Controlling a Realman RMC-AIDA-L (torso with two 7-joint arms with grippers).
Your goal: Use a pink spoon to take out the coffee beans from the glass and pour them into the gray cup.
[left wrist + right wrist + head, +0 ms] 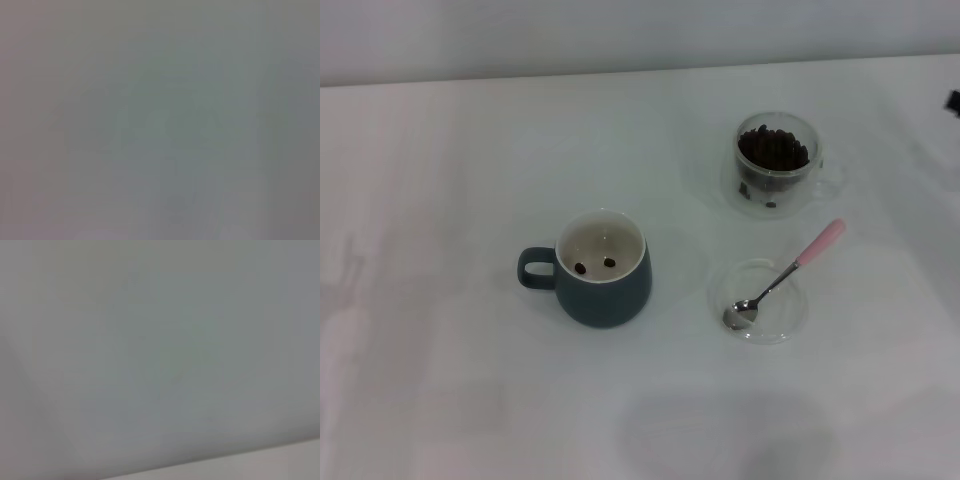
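The pink spoon point(783, 275) is lying untouched toward the right side of the white table point(440, 380), its shiny metal bowl resting inside a flat shallow clear glass dish point(760, 300) and its slim pale pink handle sticking out over the dish's rim, slanting up toward the table's far right corner. The metal neck is crossing the dish's rim, and the bowl is sitting near the dish's left inner edge, catching a little light.

Just beyond the handle's tip, toward the table's far edge, the glass point(777, 165) is standing upright, a small clear double-walled cup with a rounded body and a clear handle pointing to the right edge. The coffee beans point(773, 150) are filling it as a dark, nearly black heap up close to the rim.

Left of the dish, near the table's middle, the gray cup point(601, 268) is standing upright, dark blue-gray outside and cream-white inside, its loop handle pointing toward the left edge. Two loose beans are lying on its bottom, side by side. The cup and the dish are standing apart.

Neither gripper is showing in the head view. A small dark shape is peeking in at the right edge, too little to identify. Both wrist views are showing only a plain pale surface, so how far either claw is open cannot be told, but both are holding nothing.
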